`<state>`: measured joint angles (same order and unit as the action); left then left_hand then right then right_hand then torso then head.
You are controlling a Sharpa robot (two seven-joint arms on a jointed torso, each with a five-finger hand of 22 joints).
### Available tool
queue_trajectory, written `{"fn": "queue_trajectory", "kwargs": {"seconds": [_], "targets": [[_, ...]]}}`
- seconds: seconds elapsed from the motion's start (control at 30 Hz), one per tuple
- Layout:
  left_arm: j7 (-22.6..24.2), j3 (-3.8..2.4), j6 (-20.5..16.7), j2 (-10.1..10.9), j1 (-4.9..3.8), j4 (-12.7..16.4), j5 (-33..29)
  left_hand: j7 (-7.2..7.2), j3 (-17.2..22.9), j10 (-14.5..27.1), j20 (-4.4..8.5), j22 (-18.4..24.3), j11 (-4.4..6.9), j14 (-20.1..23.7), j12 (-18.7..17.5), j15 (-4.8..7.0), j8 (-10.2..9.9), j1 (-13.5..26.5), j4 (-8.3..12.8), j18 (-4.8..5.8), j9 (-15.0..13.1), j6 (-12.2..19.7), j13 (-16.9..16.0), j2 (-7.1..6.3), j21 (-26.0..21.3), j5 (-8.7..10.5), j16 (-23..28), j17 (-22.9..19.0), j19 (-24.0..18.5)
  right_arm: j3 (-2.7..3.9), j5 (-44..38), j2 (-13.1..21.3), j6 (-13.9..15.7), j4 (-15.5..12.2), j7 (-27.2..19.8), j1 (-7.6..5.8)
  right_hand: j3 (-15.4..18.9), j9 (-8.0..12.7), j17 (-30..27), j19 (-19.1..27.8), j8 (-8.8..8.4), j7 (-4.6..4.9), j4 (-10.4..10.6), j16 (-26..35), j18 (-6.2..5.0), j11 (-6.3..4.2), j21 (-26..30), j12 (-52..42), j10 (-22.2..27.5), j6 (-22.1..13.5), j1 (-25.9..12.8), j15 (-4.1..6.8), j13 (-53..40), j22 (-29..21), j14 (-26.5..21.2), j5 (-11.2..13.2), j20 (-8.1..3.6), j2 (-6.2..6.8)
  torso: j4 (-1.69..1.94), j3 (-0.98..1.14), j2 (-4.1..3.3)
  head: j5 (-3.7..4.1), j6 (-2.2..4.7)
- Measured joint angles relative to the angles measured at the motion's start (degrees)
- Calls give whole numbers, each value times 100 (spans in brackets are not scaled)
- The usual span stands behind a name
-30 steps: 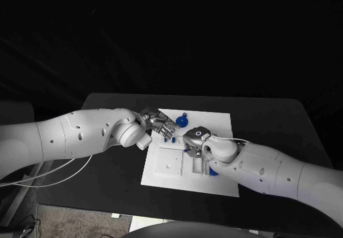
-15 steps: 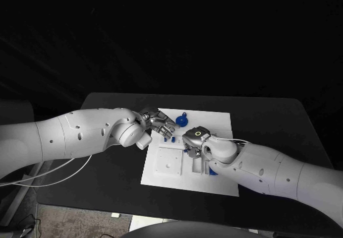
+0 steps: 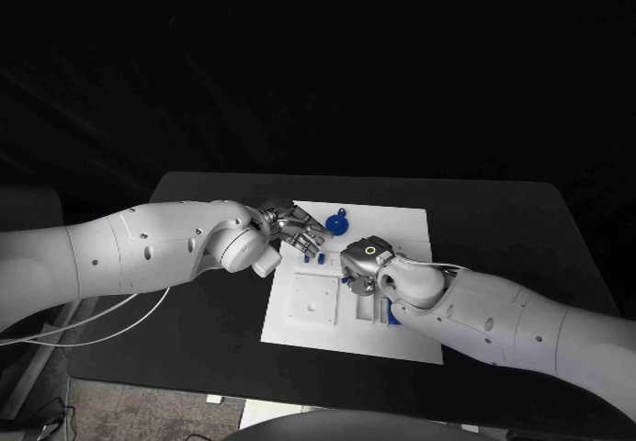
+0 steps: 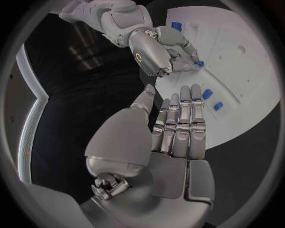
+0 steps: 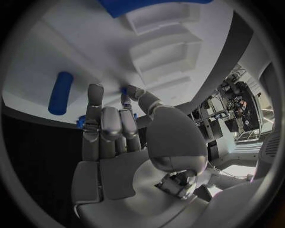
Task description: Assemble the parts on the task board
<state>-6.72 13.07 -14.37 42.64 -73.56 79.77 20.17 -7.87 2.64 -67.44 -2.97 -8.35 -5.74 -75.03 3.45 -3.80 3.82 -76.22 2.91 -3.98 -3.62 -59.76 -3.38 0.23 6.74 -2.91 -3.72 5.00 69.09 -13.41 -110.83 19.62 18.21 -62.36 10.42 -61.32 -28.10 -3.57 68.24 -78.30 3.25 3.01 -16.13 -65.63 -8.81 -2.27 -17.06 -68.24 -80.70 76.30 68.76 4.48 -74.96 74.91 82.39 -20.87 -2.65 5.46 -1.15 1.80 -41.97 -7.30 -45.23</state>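
Currently: black tabletop (image 3: 504,220) carries the white task board (image 3: 398,230) in the middle, both arms converging over it.

Left robot hand (image 3: 299,231) hovers over the board's left edge, near its far corner. Left wrist view shows its fingers (image 4: 181,121) straight and side by side, palm flat, nothing in it — released.

Right robot hand (image 3: 360,265) is down on the middle of the board, fingers curled in. Left wrist view shows a small blue part (image 4: 199,63) at its fingertips, touching the board surface; right wrist view shows a bit of blue right at the tips too. Looks pinched between thumb and finger, so grasping that part.

Other parts on the board:
- blue round piece with a knob (image 3: 338,222) near the far edge, just beyond the left robot hand's fingers
- blue cylinder (image 5: 61,92) lying flat on the board, beside the right robot hand's fingers, not touching them
- large blue piece (image 5: 148,5) at the edge of the right wrist view, next to a stepped white block (image 5: 160,52)
- two small blue blocks (image 4: 212,99) sitting close together on the board, near the left fingertips
- square white raised plate (image 3: 314,299) on the board's near-left area
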Motion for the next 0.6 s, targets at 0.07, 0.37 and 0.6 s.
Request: {"fn": "queue_trajectory", "kwargs": {"seconds": [0.07, 0.37, 0.6], "targets": [[0, 0, 0, 2, 0, 0, 1, 0, 0, 0, 0, 0, 0, 0, 0, 0, 0, 0, 0, 0, 0, 0, 0, 0, 0, 0, 0, 0, 0, -11, 3, 38, 40, -44, 5, 3, -46, 0, 10, 0, 0, -1, 10, 0, 0, 2, 0, 0, -23, 2, 21, 19, 0, 0, 19, 24, 0, 25, -2, 0, 1, 0, 2], [3, 0, 0, 8, 0, -2, 4, 0, 0, 0, 0, 1, 0, 0, 0, 0, 0, 0, 0, 0, 0, 0, 0, 0, 23, 0, 0, 0, 0, -53, 48, 215, 164, -255, 63, -19, -153, -9, 23, 0, 56, -43, 27, 0, -3, -29, 0, 38, -75, 47, 8, 23, 1, 0, 23, 134, 0, 82, -8, -2, 2, 7, 21], [3, 0, 1, 14, 0, -2, 14, 0, 0, 0, 0, -7, 0, 0, 0, 0, 0, 0, 0, 0, 0, 0, 0, 0, 23, 0, 0, 0, 0, -55, 91, 330, 190, -386, 152, -57, -190, -147, 38, 0, 77, -73, 49, 0, -3, -40, 0, 60, -103, 77, 9, 43, 1, 0, 43, 178, 0, 83, -4, -2, 1, 19, 26]]}}
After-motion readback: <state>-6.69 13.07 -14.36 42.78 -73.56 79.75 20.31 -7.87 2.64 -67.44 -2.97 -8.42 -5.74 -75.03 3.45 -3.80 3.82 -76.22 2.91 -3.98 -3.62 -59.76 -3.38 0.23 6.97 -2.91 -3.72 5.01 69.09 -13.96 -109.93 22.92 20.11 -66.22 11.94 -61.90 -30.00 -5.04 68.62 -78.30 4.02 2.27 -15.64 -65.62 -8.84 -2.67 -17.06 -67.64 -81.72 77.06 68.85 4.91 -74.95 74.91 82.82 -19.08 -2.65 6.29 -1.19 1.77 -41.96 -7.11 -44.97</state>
